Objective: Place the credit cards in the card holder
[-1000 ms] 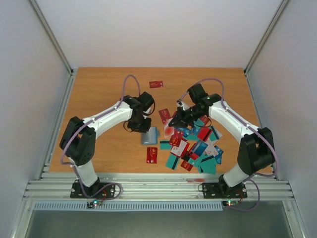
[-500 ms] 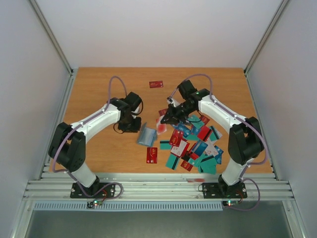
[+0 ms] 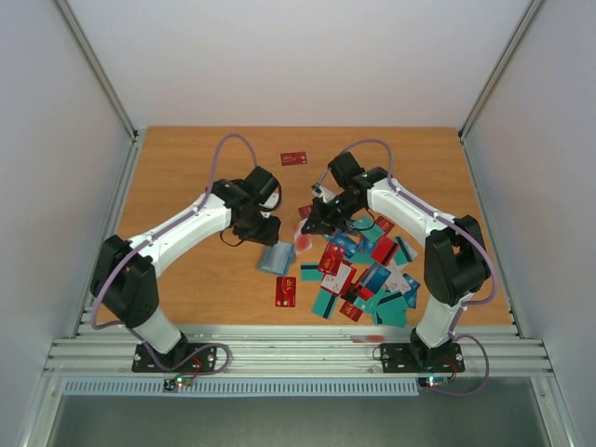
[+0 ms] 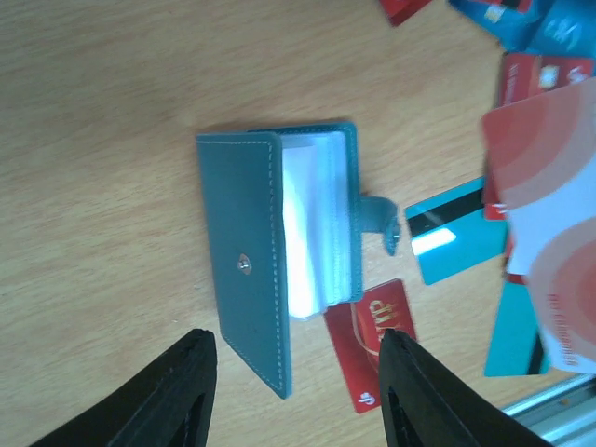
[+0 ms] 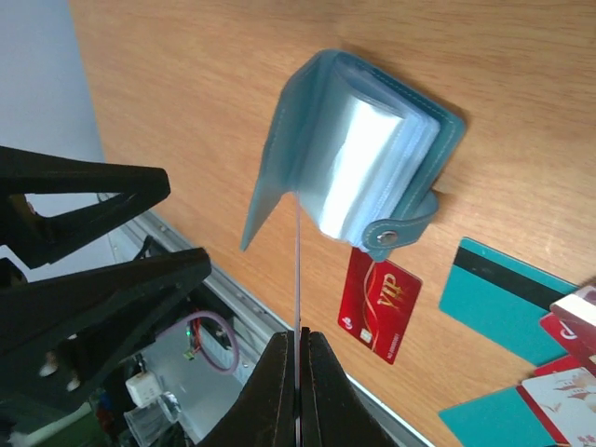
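Black left fingers (image 4: 177,391) are held apart with nothing between them, poised over the card holder (image 4: 247,261) without touching it. The right fingers (image 5: 279,386) are pressed together on one edge of a pale red-and-white card (image 5: 296,261). From the right wrist this card is seen edge-on, aimed at the gap between the holder's raised cover and its clear sleeves. Whether its far edge touches the holder cannot be told.

The card holder is found lying on the worktop (image 3: 177,186) between the two arms, left of the pile. Its teal cover stands ajar and its snap tab juts from the side facing the cards. A red card (image 4: 372,340) is seen just beside the holder's near corner, and a teal card with a dark stripe (image 4: 447,237) lies close to the tab.

Further right, the pile of red, teal, blue and white cards (image 3: 368,275) is spread in overlapping layers almost to the worktop's near edge, where a metal rail (image 3: 298,346) runs. Bare wood is left on the holder's left side and beyond it, up to a lone red card (image 3: 294,158) near the far edge.
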You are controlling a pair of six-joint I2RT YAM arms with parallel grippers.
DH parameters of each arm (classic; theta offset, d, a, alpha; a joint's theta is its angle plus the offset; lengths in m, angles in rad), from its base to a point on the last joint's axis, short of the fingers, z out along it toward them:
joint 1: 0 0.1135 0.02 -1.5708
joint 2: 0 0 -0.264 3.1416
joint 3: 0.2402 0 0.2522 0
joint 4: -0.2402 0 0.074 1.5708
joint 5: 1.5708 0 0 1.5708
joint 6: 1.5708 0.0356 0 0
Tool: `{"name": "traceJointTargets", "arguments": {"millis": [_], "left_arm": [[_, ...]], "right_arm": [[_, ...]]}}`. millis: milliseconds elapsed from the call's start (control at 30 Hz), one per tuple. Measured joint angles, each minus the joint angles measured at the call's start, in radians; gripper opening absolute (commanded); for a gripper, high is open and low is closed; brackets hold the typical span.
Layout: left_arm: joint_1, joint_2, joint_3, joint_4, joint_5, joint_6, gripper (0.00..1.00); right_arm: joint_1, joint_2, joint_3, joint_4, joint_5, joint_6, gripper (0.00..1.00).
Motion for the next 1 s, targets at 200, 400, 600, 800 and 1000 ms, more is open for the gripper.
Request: {"name": "traceJointTargets", "arguments": {"millis": [200, 400, 600, 800, 1000], "left_arm": [[-0.016, 0.103, 0.000, -0.020, -0.052, 0.030, 0.49], [-0.016, 0.163, -0.001, -0.022, -0.069, 0.045, 0.25], [0.004, 0.165, -0.023, -0.002, -0.079, 0.025, 0.05], [0.067, 0.117, -0.109, 0.056, -0.023, -0.066, 0.04], [0.082, 0.068, -0.164, 0.101, 0.040, -0.152, 0.04]], "right_arm": [[0.000, -0.002, -0.034, -0.004, 0.029, 0.000, 0.01], [0.000, -0.014, -0.047, -0.009, 0.021, 0.006, 0.01], [0.000, -0.018, -0.047, 0.016, -0.035, 0.045, 0.01], [0.002, -0.012, -0.047, 0.054, -0.077, 0.077, 0.01], [0.012, 0.067, -0.032, 0.069, -0.115, 0.087, 0.01]]}}
